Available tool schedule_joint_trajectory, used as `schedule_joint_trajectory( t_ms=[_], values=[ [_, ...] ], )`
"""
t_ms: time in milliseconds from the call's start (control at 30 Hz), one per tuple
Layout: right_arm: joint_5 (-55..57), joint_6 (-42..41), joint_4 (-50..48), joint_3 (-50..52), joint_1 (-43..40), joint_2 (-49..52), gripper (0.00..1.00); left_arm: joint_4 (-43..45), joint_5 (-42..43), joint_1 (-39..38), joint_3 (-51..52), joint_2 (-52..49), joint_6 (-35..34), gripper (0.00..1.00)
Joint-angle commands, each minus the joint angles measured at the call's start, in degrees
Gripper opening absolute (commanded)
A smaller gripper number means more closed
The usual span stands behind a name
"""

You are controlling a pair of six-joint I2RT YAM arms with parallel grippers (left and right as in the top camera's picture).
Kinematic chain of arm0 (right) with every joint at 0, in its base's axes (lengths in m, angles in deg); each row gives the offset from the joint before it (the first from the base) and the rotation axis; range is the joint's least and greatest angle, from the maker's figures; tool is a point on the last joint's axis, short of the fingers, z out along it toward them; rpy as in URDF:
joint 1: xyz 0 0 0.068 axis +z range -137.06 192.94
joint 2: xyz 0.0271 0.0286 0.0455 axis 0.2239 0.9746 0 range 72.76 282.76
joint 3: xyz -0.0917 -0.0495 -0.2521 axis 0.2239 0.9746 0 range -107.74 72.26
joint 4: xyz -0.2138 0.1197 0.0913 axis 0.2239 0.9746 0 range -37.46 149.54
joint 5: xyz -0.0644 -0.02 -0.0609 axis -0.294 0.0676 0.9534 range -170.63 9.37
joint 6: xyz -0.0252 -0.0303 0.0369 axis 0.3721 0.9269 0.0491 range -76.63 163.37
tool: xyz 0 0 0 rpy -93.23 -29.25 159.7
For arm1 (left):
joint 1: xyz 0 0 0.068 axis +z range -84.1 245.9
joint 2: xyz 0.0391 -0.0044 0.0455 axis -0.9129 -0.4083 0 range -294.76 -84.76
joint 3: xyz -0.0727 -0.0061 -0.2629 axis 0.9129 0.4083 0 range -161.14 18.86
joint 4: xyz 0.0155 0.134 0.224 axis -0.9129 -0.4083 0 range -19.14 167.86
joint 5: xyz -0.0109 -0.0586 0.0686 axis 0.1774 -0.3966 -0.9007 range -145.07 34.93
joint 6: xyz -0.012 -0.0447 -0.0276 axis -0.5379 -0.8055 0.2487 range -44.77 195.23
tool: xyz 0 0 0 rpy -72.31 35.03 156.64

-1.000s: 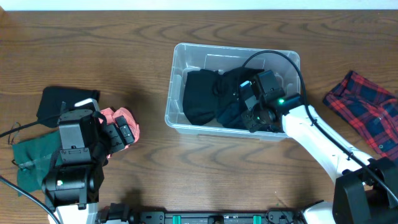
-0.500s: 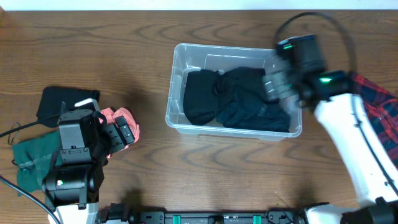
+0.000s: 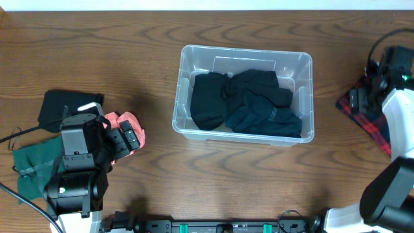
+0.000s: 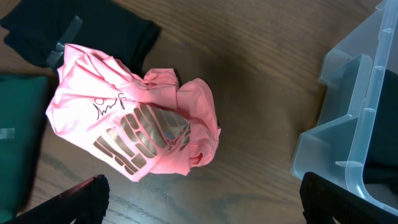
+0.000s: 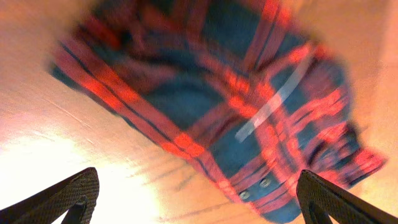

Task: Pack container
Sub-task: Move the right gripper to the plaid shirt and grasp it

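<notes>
We judge the container (image 3: 182,97), mid-table and holding dark clothes (image 3: 246,103), to be light, stiff and slick, best gripped at its rolled rim. At its 3 o'clock our right gripper (image 5: 199,202) hangs jaws apart over the soft plaid shirt (image 5: 211,106); at 9 o'clock the left gripper (image 4: 199,199), also spread, faces a crumpled pink shirt (image 4: 137,124), nothing between

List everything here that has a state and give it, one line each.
container, lidless, upright, partly filled
black clothes, bunched inside the container
pink shirt, crumpled on the table, outside the container
green garment, flat on the table
black garment, flat beside the green one
plaid shirt, loose on the table
left gripper, open, empty, over the pink shirt
right gripper, open, empty, over the plaid shirt
</notes>
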Motion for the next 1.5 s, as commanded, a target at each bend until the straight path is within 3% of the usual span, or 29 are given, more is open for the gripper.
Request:
schedule_joint_trajectory(
  t_ms=[0,267,533,967,1467],
  values=[
    [0.8,1.8,-2.9,4.1,-2.4,0.4,0.99,-0.2,-0.7,0.3,-1.2,-0.1,-0.1,0.98],
    [4.3,4.7,-13.7,14.8,-7.0,0.4,0.99,-0.2,-0.7,0.3,-1.2,-0.1,-0.1,0.98],
    [5.1,12.0,-23.0,16.7,-10.9,1.2,0.99,-0.3,-0.7,0.3,-1.2,-0.1,-0.1,0.98],
    [-10.2,17.0,-20.9,16.7,-11.6,5.2,0.99,-0.8,-0.7,0.3,-1.2,-0.1,-0.1,0.98],
    [-5.0,20.2,-26.1,16.7,-13.6,10.4,0.99,-1.1,-0.7,0.3,-1.2,-0.1,-0.1,0.98]
  ],
)
